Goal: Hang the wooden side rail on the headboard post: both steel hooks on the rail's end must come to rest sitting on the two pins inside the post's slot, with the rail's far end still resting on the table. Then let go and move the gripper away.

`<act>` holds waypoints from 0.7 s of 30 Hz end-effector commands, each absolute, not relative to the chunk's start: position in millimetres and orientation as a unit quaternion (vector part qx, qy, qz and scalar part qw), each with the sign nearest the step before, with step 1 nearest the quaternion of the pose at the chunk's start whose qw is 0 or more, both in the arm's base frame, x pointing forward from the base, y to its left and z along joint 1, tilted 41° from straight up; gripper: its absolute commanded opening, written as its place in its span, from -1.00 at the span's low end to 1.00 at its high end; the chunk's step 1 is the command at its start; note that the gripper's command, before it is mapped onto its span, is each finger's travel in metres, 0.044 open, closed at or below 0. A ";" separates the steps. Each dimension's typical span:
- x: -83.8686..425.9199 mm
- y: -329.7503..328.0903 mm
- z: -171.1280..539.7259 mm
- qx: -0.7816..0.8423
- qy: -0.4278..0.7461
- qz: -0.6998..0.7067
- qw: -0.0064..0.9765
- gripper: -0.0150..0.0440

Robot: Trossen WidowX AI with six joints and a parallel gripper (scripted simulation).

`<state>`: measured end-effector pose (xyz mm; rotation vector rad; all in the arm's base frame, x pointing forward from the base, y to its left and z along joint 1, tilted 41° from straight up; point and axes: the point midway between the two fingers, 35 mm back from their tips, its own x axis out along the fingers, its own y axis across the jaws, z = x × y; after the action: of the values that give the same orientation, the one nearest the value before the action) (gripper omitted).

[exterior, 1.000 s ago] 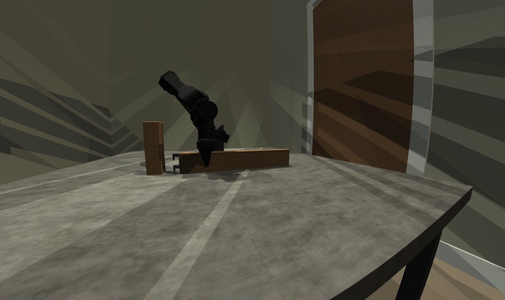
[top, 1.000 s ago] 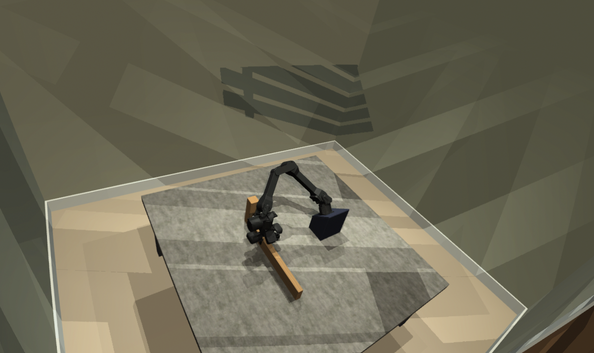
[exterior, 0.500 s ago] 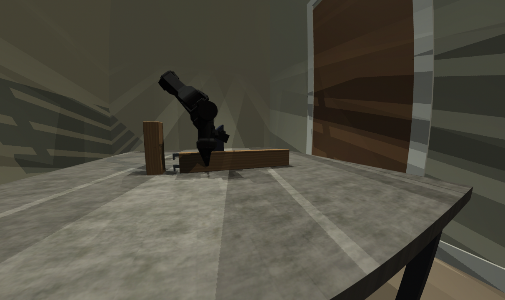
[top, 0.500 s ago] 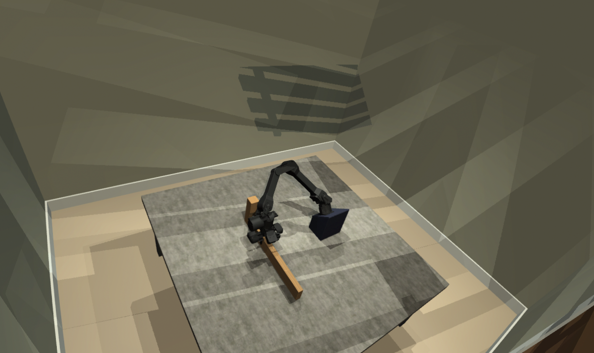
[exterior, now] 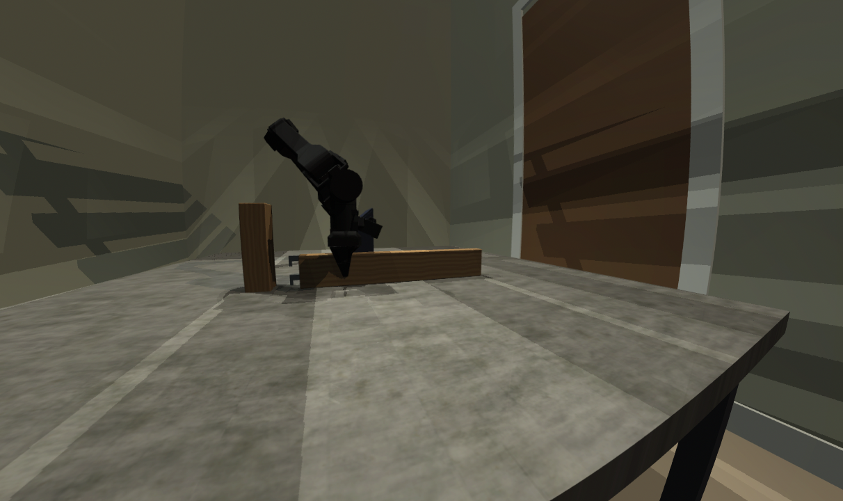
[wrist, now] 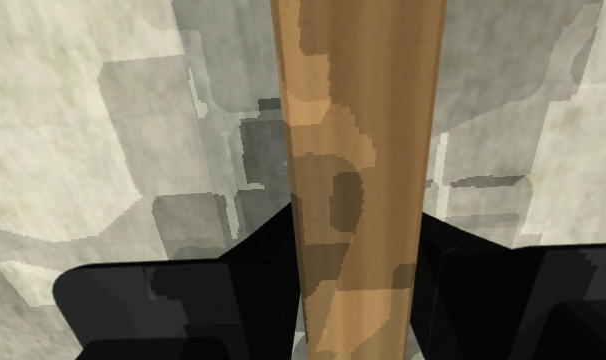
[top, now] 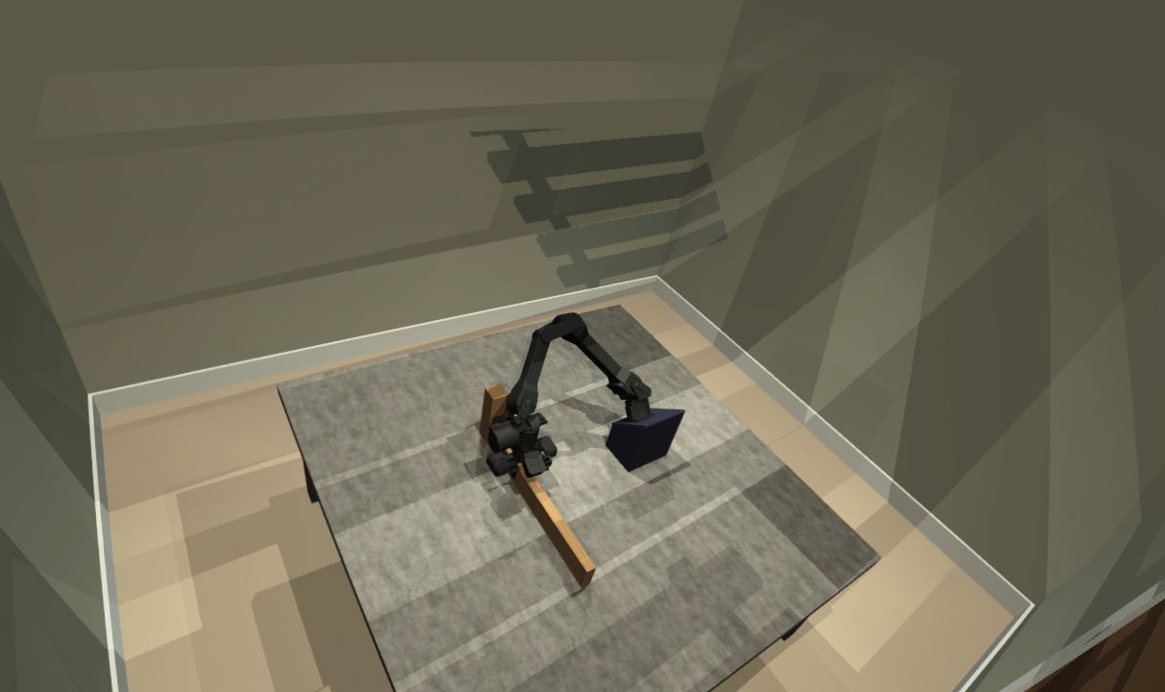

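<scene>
The wooden side rail (top: 558, 525) (exterior: 412, 266) (wrist: 368, 125) appears to lie level on the table, on its long narrow edge. Its upper steel hook (exterior: 292, 257) and lower steel hook (exterior: 292, 278) stick out of its near end toward the headboard post (top: 491, 414) (exterior: 255, 249). The post stands upright, with a small gap between it and the hooks. A dark slot shows on its rail-facing side; its pins cannot be seen. My gripper (exterior: 344, 271) (wrist: 338, 205) points down and is shut on the rail near the hook end, one finger on each side face.
The grey table (top: 414, 551) (exterior: 412, 374) carries everything. The arm rises from a dark navy block (top: 644, 440) to one side of the rail and arches over to it. The post stands close to the gripper and forearm. A brown door (exterior: 605, 124) is in the wall beyond.
</scene>
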<state>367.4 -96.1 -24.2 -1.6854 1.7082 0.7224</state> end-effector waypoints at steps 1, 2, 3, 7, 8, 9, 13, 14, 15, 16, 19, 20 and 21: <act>362.8 -95.5 -24.7 -0.640 0.648 0.278 0.307 -0.49; 362.4 -95.5 -24.8 -0.640 0.648 0.278 0.306 -0.49; 362.0 -95.5 -24.8 -0.640 0.648 0.278 0.306 -0.49; 360.2 -95.4 -24.9 -0.640 0.648 0.278 0.306 -0.49; 359.8 -95.4 -24.9 -0.640 0.648 0.278 0.306 -0.49; 359.4 -95.4 -24.9 -0.640 0.648 0.278 0.306 -0.49; 357.7 -95.4 -25.0 -0.640 0.648 0.278 0.306 -0.49; 357.2 -95.3 -25.0 -0.640 0.648 0.278 0.306 -0.49; 356.8 -95.3 -25.0 -0.640 0.648 0.278 0.306 -0.49; 356.4 -95.3 -25.0 -0.640 0.648 0.278 0.306 -0.49; 360.6 -96.1 -24.4 -0.639 0.648 0.273 0.313 -0.49; 360.6 -96.1 -24.4 -0.639 0.648 0.273 0.313 -0.49; 360.6 -96.1 -24.4 -0.639 0.648 0.273 0.313 -0.49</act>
<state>360.3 -96.1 -24.4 -1.6849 1.7089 0.7211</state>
